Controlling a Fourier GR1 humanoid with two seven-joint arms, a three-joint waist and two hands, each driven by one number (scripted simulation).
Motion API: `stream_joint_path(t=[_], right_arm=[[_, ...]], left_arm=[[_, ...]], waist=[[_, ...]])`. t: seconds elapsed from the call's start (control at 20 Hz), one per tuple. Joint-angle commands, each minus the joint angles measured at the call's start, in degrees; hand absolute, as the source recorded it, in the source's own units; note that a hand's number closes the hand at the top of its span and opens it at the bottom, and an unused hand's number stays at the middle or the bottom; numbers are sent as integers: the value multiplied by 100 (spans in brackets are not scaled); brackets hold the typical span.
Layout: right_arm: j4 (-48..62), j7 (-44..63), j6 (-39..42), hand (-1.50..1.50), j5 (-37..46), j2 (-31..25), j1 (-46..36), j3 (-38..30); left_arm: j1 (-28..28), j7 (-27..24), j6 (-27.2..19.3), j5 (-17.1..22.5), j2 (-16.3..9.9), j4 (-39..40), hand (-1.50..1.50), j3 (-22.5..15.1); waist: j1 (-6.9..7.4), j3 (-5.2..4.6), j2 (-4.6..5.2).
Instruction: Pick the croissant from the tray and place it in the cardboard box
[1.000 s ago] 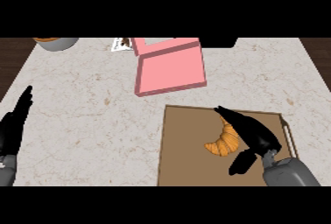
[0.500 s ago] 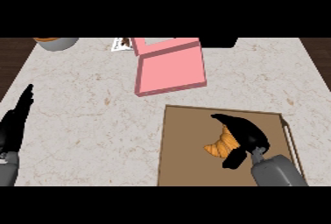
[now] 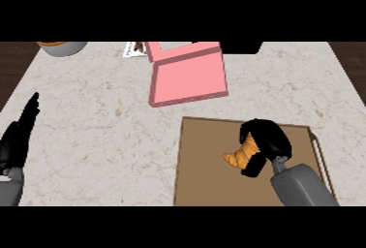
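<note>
The croissant [image 3: 240,154] lies on the brown tray [image 3: 204,164], its long axis running from lower left to upper right, and the right hand [image 3: 266,140] sits directly over it with fingers curled round its right side, thumb low beside it. The pink cardboard box [image 3: 190,80] lies up and to the left on the counter [image 3: 93,126], with bare counter between. The left hand [image 3: 18,140] rests open at the left edge, far off; a bowl [image 3: 61,47] stands at the top left corner.
</note>
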State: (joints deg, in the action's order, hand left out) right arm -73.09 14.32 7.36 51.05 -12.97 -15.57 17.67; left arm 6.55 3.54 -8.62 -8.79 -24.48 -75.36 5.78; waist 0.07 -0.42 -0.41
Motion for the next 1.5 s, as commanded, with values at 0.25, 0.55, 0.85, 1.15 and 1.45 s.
stream_joint_path(t=[0.25, 0.55, 0.85, 1.15, 1.45], right_arm=[[-739, 3754, -578, 150, 2147, 620, -70, 122], [-1768, 5745, 540, 150, 3988, 1199, -329, 1217], [-2585, 5622, 1733, 150, 5062, 1288, -1278, 1973], [-2070, 6184, 2075, 150, 3873, 1291, -2600, 2547], [-1060, 5742, 905, 150, 2895, 1293, -3872, 1410]], left_arm=[[-127, 52, -54, 15, 29, 67, 0, 108], [-251, 45, -67, -69, 97, -17, 0, 8], [-307, -134, -25, -94, 151, -51, 0, -30], [74, 3, 64, -76, 178, 49, 0, 11], [279, 77, 107, -169, 191, 154, 0, -59]], waist=[[-211, 3, -101], [-144, 17, -86], [-9, 28, -19], [127, 35, 39], [202, 35, 80]])
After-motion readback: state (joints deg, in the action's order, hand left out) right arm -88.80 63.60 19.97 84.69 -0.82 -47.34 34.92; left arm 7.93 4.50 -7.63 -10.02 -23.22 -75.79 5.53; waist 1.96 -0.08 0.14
